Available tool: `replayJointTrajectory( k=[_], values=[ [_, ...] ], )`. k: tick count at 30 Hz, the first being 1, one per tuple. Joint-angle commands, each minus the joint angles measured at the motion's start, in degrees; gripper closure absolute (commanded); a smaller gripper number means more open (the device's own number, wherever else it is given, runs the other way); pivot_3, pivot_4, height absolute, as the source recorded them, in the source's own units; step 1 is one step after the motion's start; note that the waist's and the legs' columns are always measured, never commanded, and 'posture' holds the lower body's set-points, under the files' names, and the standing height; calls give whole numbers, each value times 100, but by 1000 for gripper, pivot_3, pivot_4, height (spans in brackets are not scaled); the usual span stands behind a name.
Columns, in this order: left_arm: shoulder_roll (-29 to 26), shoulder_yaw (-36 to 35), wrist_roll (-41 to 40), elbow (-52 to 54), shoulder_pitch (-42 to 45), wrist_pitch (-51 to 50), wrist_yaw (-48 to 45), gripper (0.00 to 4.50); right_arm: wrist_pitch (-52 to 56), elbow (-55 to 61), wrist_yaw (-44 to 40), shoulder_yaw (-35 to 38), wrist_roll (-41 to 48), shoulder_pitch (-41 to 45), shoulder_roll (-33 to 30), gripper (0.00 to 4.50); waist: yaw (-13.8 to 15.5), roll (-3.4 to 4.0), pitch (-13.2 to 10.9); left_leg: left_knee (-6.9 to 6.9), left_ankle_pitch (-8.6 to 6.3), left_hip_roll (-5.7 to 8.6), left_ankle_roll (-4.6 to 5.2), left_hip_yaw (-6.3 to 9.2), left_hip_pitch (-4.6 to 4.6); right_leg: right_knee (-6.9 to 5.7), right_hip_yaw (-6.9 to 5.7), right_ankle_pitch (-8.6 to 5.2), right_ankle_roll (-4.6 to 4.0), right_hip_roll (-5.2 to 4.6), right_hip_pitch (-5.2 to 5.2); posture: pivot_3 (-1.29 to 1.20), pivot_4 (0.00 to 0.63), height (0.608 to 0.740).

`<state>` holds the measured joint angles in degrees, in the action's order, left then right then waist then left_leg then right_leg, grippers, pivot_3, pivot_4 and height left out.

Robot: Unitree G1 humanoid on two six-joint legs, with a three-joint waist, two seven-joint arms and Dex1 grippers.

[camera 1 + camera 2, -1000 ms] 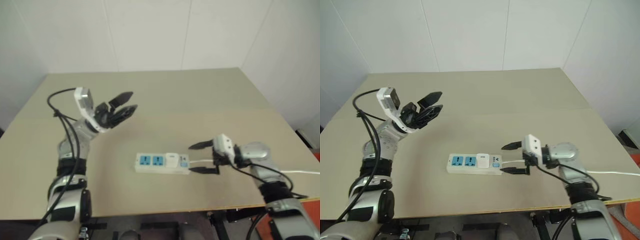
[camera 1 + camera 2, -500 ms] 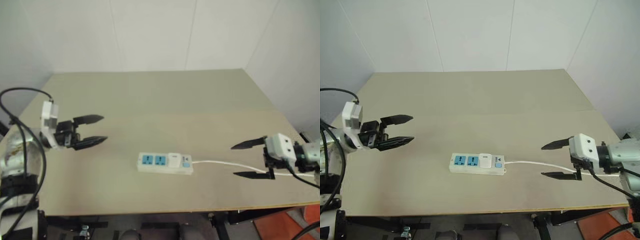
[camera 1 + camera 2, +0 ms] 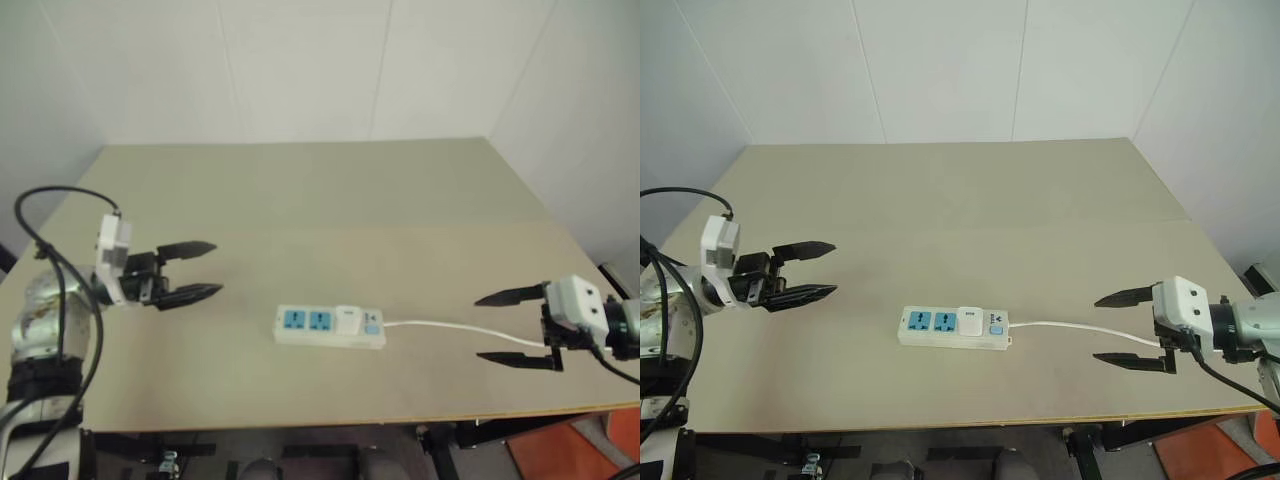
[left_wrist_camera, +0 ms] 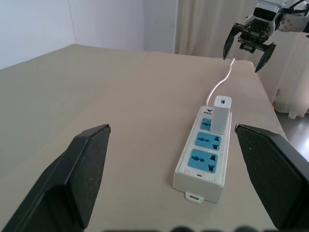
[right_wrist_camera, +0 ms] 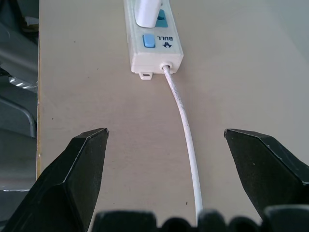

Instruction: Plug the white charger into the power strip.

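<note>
The power strip [image 3: 328, 327] lies flat near the table's front middle, its thin cord [image 3: 450, 329] running off to the right. The white charger [image 3: 347, 319] stands upright in the socket nearest the switch end; the left wrist view shows the charger [image 4: 221, 114] above two free blue sockets. My left gripper [image 3: 196, 271] hovers open well to the left of the strip, pointing toward it, holding nothing. My right gripper [image 3: 512, 327] is open far to the right, its fingers above and below the cord without touching it. In the left wrist view the right gripper [image 4: 247, 47] is seen beyond the strip.
The beige table [image 3: 320, 190] stretches back to white walls. Its front edge [image 3: 300, 421] runs just below the strip. In the right wrist view the table's near edge [image 5: 38, 72] drops off beside the strip's switch end [image 5: 150, 41].
Both arms have drawn away from the strip: the left gripper dropped and swung out left, now pointing right; the right gripper backed off to the right along the cord. The charger stays plugged in.
</note>
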<state>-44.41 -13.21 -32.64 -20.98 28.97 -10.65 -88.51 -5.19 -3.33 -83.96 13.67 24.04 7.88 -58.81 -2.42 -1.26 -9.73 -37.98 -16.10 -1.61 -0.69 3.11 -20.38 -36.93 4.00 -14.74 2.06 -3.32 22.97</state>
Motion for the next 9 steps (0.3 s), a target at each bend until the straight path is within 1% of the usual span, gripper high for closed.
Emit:
replayJointTrajectory(
  k=[1,9],
  values=[
    [-3,29,74,-13,138,213,-78,0,109,324,145,283,199,-81,-15,18,2,0,0,0,0,0,0,-1,0,0,1,0,0,0,0,0,150,740],
    [-25,144,182,-512,526,245,-342,0,193,733,479,434,235,-477,76,18,10,0,0,0,0,1,0,0,-1,2,0,0,0,-1,-1,0,150,740]
  ],
)
